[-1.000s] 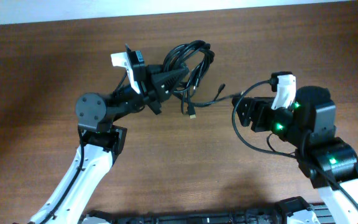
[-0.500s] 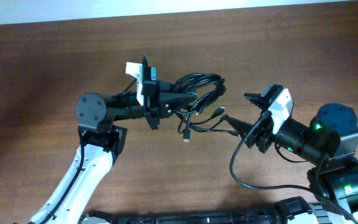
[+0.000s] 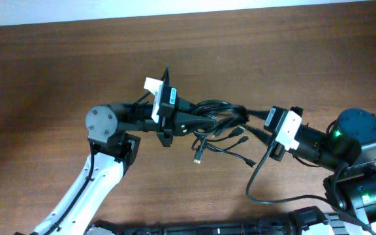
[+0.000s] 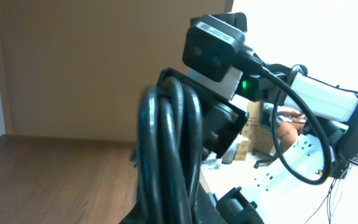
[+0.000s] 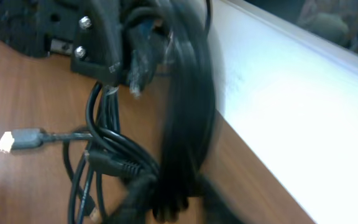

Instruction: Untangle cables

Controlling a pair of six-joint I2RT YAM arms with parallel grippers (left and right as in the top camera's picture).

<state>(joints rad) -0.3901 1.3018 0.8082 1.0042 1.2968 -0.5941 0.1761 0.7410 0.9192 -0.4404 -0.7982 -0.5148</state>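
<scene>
The cables (image 3: pixel 222 112) are a bunch of thin black loops held up between my two grippers at the table's middle. My left gripper (image 3: pixel 198 121) is shut on the bunch's left end; in the left wrist view the cords (image 4: pixel 166 137) rise straight out of the jaws. At the right end my right gripper (image 3: pixel 254 125) is still closing on it, and the blurred right wrist view shows its fingers closing round the thick bundle (image 5: pixel 188 106). Loose ends hang below, one with a metal plug (image 3: pixel 198 158) and one with a black plug (image 3: pixel 250 162). A silver-tipped plug (image 5: pixel 8 142) dangles at the left.
The brown wooden table (image 3: pixel 44 65) spreads all round, and a white strip (image 3: pixel 305 3) runs along its far edge. My right arm's own thick black wire (image 3: pixel 252 179) loops down beside its base. The left arm's joint (image 3: pixel 103 124) sits left of the bunch.
My left gripper has carried the bunch right and toward the front. My right gripper has swung in from the right and is closing on the bunch's other end.
</scene>
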